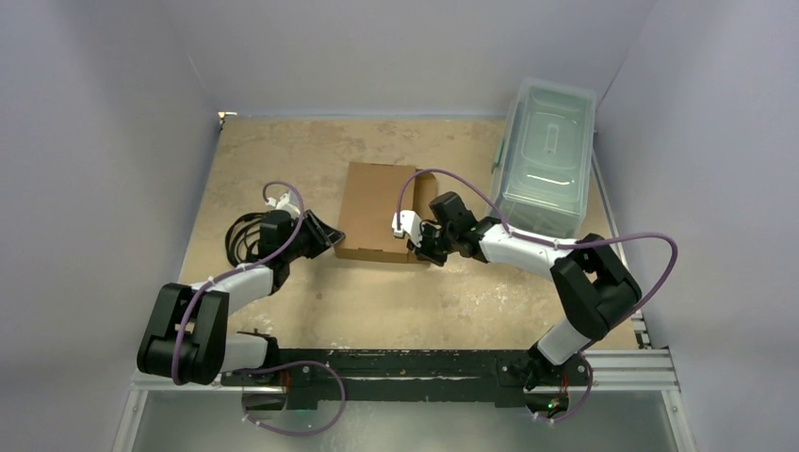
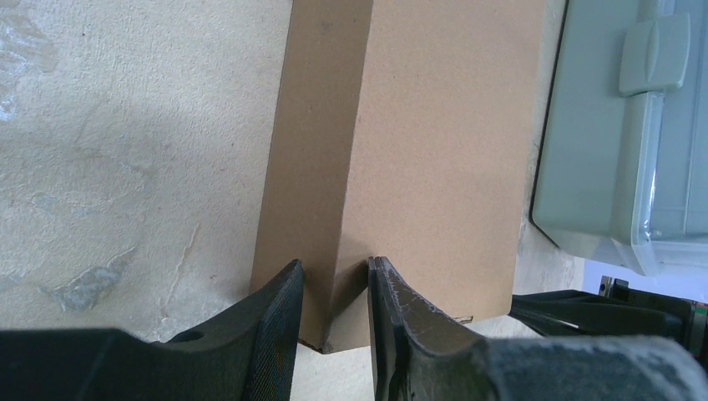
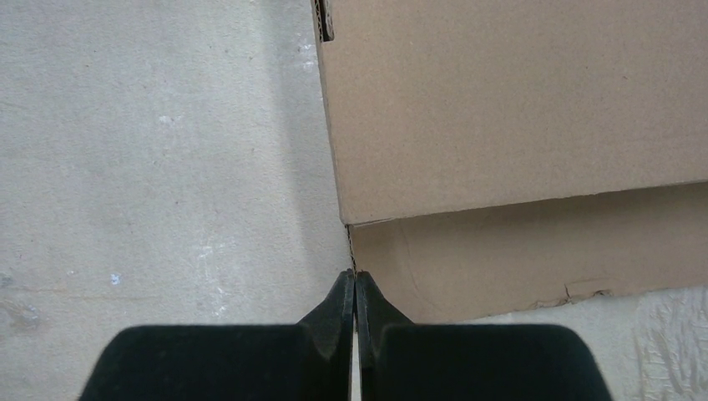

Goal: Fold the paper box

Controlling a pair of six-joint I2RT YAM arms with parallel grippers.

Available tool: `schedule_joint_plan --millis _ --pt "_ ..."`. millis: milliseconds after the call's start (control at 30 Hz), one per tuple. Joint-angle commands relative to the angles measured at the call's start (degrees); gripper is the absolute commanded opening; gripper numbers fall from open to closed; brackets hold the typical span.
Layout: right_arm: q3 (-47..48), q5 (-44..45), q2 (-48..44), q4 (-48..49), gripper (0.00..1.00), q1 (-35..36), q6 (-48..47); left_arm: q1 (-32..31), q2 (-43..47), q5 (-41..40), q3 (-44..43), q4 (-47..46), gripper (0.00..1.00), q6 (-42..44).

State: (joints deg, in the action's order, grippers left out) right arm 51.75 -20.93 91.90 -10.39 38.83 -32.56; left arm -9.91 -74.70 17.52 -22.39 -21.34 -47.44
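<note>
The paper box (image 1: 377,209) is plain brown cardboard, folded into a shallow shape, with a flap still sticking out on its right side, in the middle of the table. My left gripper (image 1: 330,235) is at its near left corner. In the left wrist view its jaws (image 2: 334,264) straddle the folded edge, one pad on the shaded side wall (image 2: 305,167) and the other on the top panel (image 2: 442,150). My right gripper (image 1: 421,248) is at the near right corner. There its fingertips (image 3: 355,279) are pressed together, touching the seam where the top panel (image 3: 518,100) meets a lower flap (image 3: 534,251).
A clear plastic lidded bin (image 1: 546,155) stands just right of the box, also at the right edge of the left wrist view (image 2: 626,142). A coil of black cable (image 1: 243,240) lies left of the left arm. A metal rail (image 1: 622,367) runs along the near edge.
</note>
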Motion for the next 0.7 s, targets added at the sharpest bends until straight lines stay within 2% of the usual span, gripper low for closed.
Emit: schedule_joint_plan --millis 0,667 --pt "2.0 -0.2 1.0 -1.6 0.0 0.1 0.1 -0.6 -1.4 0.3 -0.5 2.5 0.31 0.3" --pt "5.4 0.5 2.1 -1.2 0.0 5.3 -1.6 -1.2 -2.3 1.6 -1.0 2.5 0.31 0.3"
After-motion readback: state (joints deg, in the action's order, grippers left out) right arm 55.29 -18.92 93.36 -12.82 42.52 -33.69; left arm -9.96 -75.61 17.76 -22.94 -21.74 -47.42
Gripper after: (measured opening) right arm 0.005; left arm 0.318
